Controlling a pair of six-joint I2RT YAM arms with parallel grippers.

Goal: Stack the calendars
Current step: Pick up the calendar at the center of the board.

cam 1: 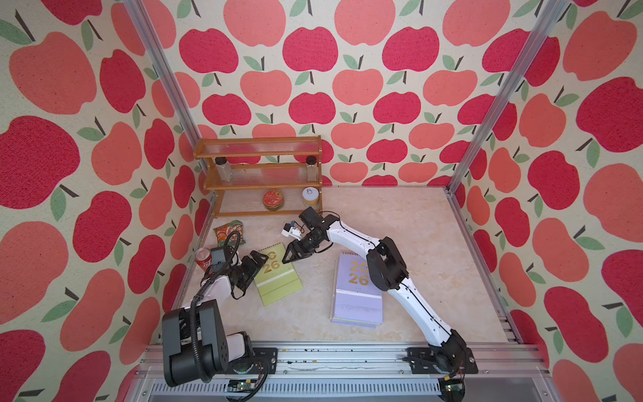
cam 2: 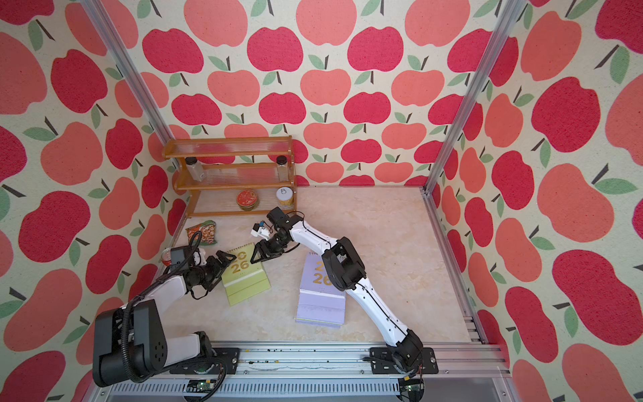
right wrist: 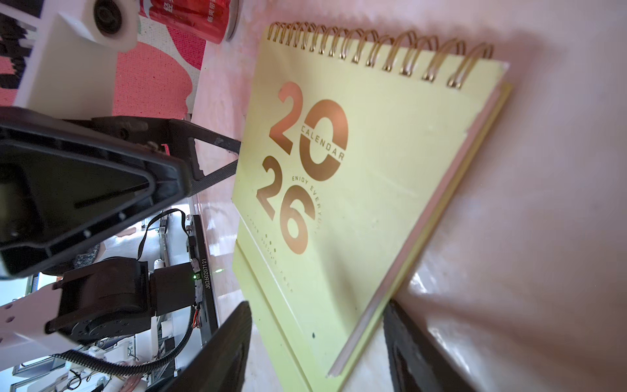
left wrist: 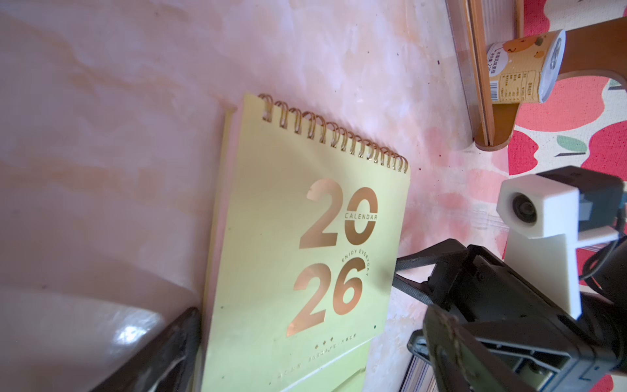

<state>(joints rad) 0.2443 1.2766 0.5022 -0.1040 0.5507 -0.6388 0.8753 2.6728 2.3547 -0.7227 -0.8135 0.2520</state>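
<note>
Bracketing yellow-green calendar: left gripper spread wide, right gripper half-spread at its far-right edge, so I'd clamp deep before lifting toward lilac stack.

Far left, a wooden rack bearing jars, a red tin and a cup is seen; nearer, a snack packet and red can.

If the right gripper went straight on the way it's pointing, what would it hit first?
The yellow-green calendar. The right gripper points at its edge beside the gold 2026 and looks to be touching it, though depth is unclear.
</note>
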